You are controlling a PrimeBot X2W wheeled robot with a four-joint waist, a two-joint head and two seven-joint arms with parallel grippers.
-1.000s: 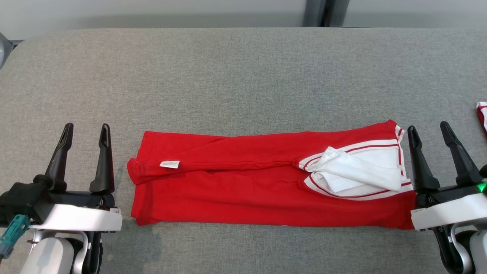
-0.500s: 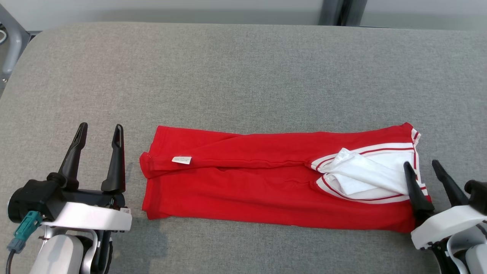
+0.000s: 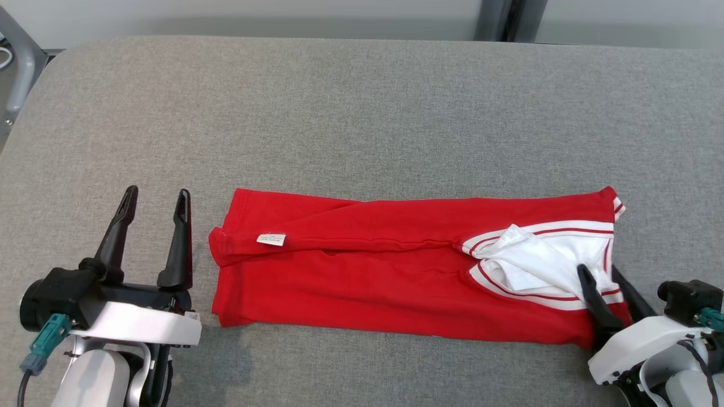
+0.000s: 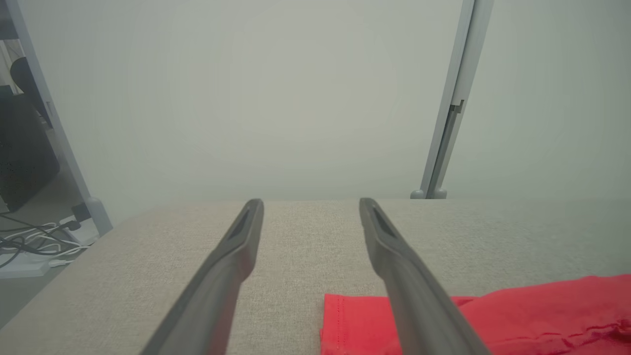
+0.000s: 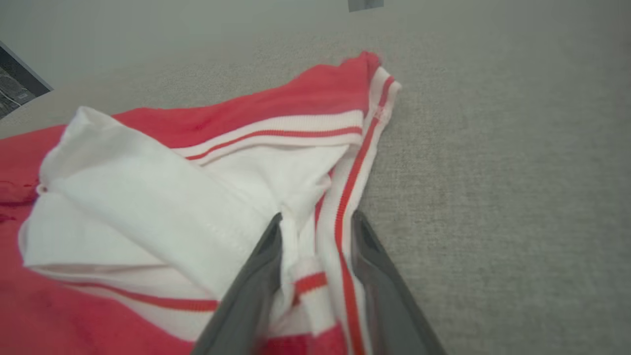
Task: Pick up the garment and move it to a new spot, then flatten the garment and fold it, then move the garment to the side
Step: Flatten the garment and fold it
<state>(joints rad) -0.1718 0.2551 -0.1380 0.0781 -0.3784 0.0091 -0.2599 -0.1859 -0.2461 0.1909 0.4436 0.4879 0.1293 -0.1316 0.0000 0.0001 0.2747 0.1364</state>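
**Garment point(image 3: 396, 277): right end straddled**

It lies across the near table point(image 3: 362, 113). The right gripper point(image 3: 599, 271) has fingers flanking its white striped edge, probably to fold that end over; whether they pinch yet I cannot tell. The left gripper point(image 3: 157, 192) holds its fingers wide beside the left end.

Bright even light, faint shadows, wrist views hazy and soft

Head view high above grey table point(image 3: 362, 113); wrist views low along it, garment point(image 3: 367, 277) common to all
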